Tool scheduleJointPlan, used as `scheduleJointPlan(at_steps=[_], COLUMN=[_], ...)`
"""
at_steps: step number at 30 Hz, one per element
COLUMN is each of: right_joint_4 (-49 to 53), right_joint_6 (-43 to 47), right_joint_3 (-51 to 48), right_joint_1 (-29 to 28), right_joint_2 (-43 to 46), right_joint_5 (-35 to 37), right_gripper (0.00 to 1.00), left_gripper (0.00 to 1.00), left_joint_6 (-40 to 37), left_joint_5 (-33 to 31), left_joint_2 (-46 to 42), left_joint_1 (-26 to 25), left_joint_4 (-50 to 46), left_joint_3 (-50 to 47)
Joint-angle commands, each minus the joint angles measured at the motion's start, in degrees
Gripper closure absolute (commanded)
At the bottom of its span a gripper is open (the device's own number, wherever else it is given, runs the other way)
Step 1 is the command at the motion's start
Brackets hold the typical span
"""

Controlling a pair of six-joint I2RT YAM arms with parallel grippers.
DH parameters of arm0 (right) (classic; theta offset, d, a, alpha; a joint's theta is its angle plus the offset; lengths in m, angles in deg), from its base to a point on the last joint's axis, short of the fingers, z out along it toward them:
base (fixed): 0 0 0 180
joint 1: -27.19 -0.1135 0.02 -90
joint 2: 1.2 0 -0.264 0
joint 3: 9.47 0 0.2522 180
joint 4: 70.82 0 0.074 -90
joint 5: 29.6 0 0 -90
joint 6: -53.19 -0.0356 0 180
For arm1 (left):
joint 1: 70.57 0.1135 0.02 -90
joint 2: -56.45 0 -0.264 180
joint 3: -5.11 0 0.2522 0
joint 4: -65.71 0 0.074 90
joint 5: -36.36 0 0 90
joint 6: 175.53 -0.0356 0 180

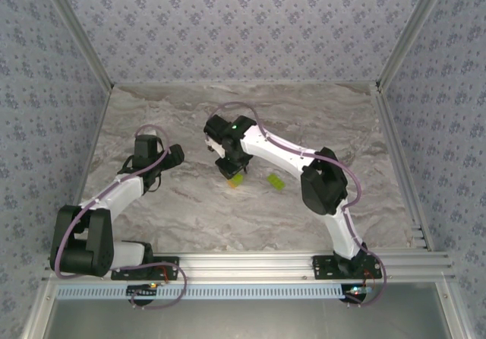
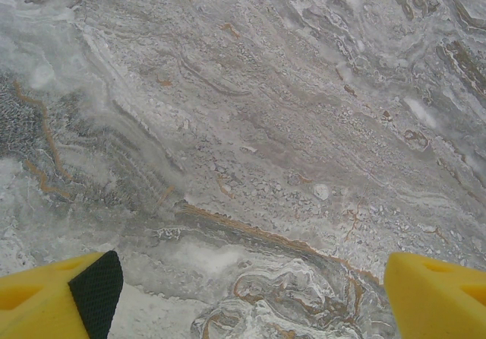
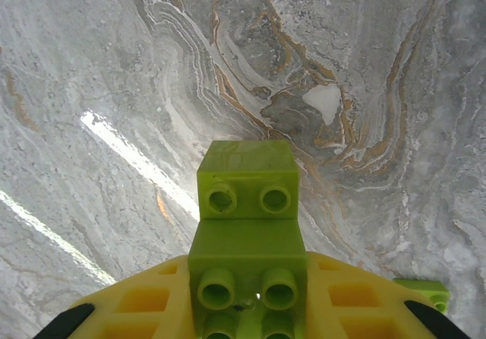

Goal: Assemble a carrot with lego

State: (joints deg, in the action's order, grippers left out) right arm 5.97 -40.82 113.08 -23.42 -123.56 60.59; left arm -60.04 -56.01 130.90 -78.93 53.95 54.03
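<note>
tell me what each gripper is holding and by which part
The right gripper is shut on two joined green lego bricks, clamping the near end by its sides, and the far end sticks out free. The left gripper is open, holding nothing.

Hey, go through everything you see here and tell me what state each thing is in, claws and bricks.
left claw: open, empty, above the table.
right claw: shut on the green brick stack.
green brick stack: bricks joined together, held in the right claw.
loose green brick: lying free on the table, apart from both claws.
</note>
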Motion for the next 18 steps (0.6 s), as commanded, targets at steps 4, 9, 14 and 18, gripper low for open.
scheduleJointPlan(at_steps=[4, 9, 14, 18], right_joint_4=[4.96, 0.86, -0.51, 2.13], right_joint_6=[0.26, -0.86, -0.70, 0.33], right_joint_3=[-9.48, -14.28, -15.24, -10.96], right_joint_1=[-1.33, -1.76, -1.36, -0.42], right_joint_2=[-9.46, -9.71, -9.49, -7.52], right_joint_5=[0.56, -2.88, -4.79, -4.41], right_gripper=[0.72, 0.72, 0.72, 0.72], left_gripper=[0.09, 0.09, 0.09, 0.09], left_joint_6=[-0.95, -0.96, -0.97, -0.93], left_joint_5=[-0.16, -0.09, 0.00, 0.02], left_joint_2=[-0.47, -0.42, -0.26, -0.28], left_joint_1=[0.18, 0.19, 0.18, 0.18], left_joint_4=[1.08, 1.16, 1.25, 1.25], left_joint_3=[0.35, 0.34, 0.39, 0.34])
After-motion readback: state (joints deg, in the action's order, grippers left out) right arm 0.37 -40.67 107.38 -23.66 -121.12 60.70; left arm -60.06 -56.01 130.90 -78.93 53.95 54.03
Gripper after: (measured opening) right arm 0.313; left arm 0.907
